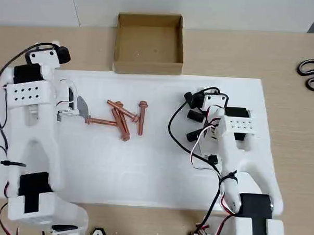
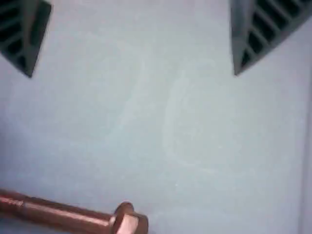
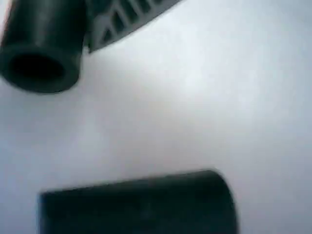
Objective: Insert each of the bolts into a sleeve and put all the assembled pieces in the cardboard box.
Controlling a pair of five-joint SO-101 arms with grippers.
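Note:
Several copper bolts (image 1: pixel 123 117) lie in a loose heap on the white mat (image 1: pixel 144 169), left of centre. My left gripper (image 1: pixel 78 111) stands open just to their left. Between its two fingers (image 2: pixel 24 34) there is only bare mat, with one bolt (image 2: pixel 73 217) lying close by. Several black sleeves (image 1: pixel 194 116) lie around my right gripper (image 1: pixel 202 122) at centre right. It is shut on a black sleeve (image 3: pixel 41 48), whose open end faces the wrist camera beside one finger (image 3: pixel 126 19). Another sleeve (image 3: pixel 136 204) lies on the mat below it.
The open cardboard box (image 1: pixel 147 67) sits at the back centre, just beyond the mat's far edge. Scissors (image 1: pixel 312 75) lie on the wooden table at the far right. Wires hang around the right arm.

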